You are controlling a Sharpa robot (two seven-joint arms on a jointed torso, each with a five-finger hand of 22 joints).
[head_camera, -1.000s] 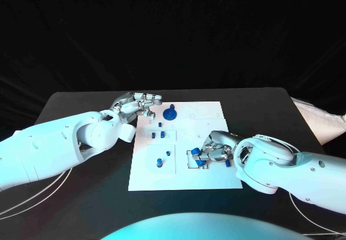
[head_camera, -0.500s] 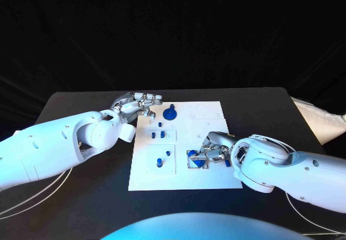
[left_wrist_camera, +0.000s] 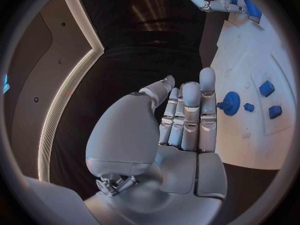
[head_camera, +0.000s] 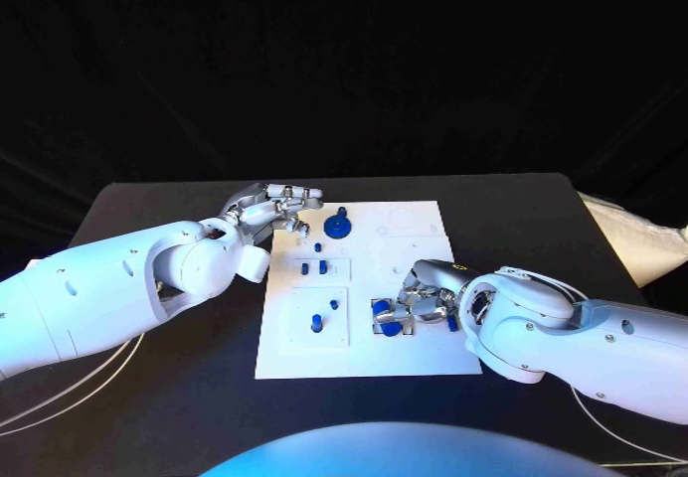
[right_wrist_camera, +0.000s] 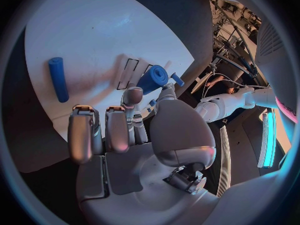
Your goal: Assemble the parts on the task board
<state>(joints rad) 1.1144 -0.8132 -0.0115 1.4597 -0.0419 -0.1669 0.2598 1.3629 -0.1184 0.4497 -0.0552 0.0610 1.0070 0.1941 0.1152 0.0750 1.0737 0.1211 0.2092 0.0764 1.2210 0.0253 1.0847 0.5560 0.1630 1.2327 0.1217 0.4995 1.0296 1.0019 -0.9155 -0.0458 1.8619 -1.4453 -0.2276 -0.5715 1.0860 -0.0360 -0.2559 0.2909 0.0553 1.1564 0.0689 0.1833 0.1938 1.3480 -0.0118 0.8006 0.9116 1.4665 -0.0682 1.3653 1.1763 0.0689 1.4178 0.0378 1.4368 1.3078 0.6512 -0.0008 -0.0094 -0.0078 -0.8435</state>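
The white task board (head_camera: pixel 416 353) lies mid-table. My right hand (head_camera: pixel 428 295) rests over its right middle, fingers curled among blue parts (head_camera: pixel 385 315) at a square recess. In the right wrist view that hand (right_wrist_camera: pixel 125 135) pinches a blue cylinder (right_wrist_camera: pixel 153 77) between thumb and a fingertip just above the board, and a blue rod (right_wrist_camera: pixel 58 79) lies loose on the board beside it. My left hand (head_camera: pixel 272 209) hovers at the board's far left corner, holding nothing. In the left wrist view its fingers (left_wrist_camera: pixel 187 115) are straight, near the blue gear (left_wrist_camera: pixel 231 103).
A blue gear (head_camera: pixel 338 225) sits at the board's far end. Two blue pegs (head_camera: pixel 317 266) stand in the left middle panel, and further pegs (head_camera: pixel 317 322) stand in the near left panel. Black table (head_camera: pixel 172 397) surrounds the board; pale cloth (head_camera: pixel 645 243) lies at the right edge.
My right hand has shifted slightly over the blue parts at the recess, and the blue piece by its fingers has turned. The left arm has stayed still.
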